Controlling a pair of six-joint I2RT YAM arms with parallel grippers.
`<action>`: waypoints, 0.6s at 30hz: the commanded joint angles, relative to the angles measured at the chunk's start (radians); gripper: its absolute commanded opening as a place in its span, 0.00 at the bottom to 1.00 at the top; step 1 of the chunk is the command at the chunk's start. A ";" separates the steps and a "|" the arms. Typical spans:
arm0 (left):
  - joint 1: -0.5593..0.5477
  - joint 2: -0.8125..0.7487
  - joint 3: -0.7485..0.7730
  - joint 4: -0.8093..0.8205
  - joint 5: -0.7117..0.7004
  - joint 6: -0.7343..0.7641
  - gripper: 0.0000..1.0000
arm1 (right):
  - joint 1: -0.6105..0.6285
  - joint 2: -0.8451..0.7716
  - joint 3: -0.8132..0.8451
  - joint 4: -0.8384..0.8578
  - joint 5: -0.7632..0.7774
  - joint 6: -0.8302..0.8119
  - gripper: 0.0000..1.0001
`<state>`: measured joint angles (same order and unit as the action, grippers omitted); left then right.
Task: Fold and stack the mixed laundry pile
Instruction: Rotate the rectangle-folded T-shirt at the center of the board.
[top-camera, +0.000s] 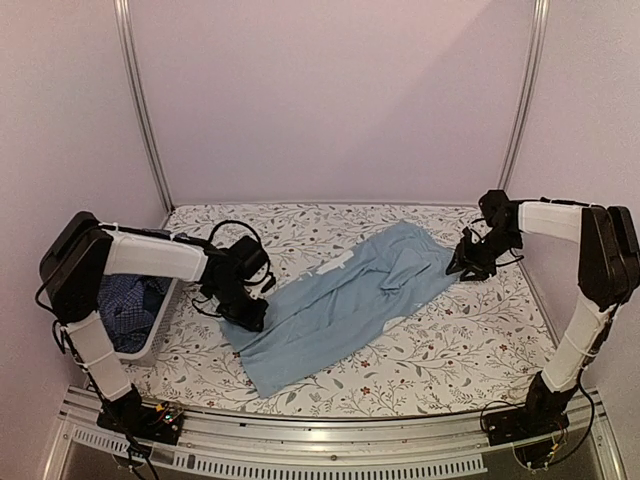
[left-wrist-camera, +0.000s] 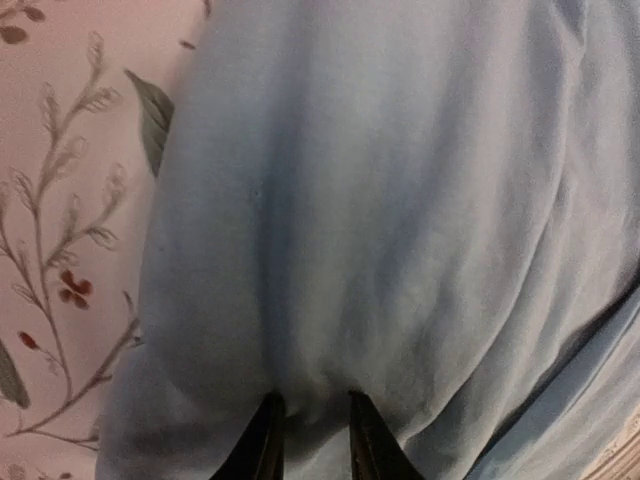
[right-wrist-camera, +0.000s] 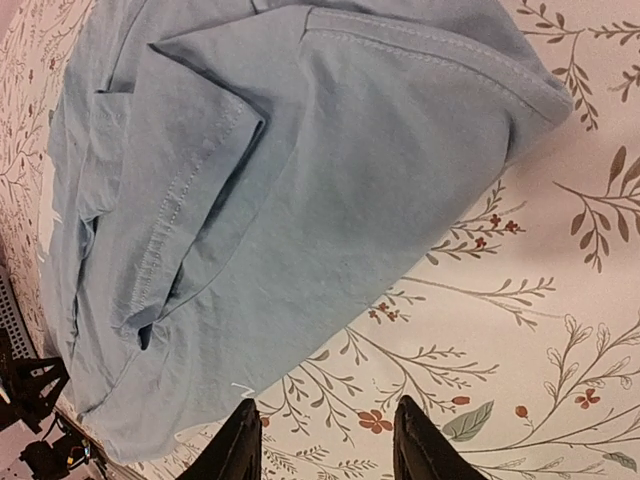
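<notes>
Basket overhead and right wrist; shirt everywhere

We see pale, plain walls behind a white worktop patterned with leafy sprigs and small red flowers, slim metal posts at its back corners.

Counter: covered with a pale cloth printed with leafy sprigs and small red flowers.
Basket: white plastic, set at the left edge of the frame.
Metal posts: two, mounted at the back corners.
Wall: plain, pale.
</notes>
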<state>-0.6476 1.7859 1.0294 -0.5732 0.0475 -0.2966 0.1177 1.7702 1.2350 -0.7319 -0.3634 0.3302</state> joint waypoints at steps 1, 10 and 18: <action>-0.114 -0.051 -0.038 -0.179 0.093 -0.059 0.26 | 0.003 -0.004 0.002 0.094 0.024 0.042 0.43; -0.025 -0.088 0.138 -0.208 0.022 -0.039 0.36 | 0.012 0.227 0.148 0.129 0.051 0.042 0.36; 0.048 -0.166 0.126 -0.110 0.061 -0.068 0.42 | 0.025 0.437 0.351 0.076 0.149 -0.021 0.23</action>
<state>-0.6239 1.6905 1.1694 -0.7383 0.0875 -0.3508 0.1265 2.1071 1.4826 -0.6319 -0.2996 0.3500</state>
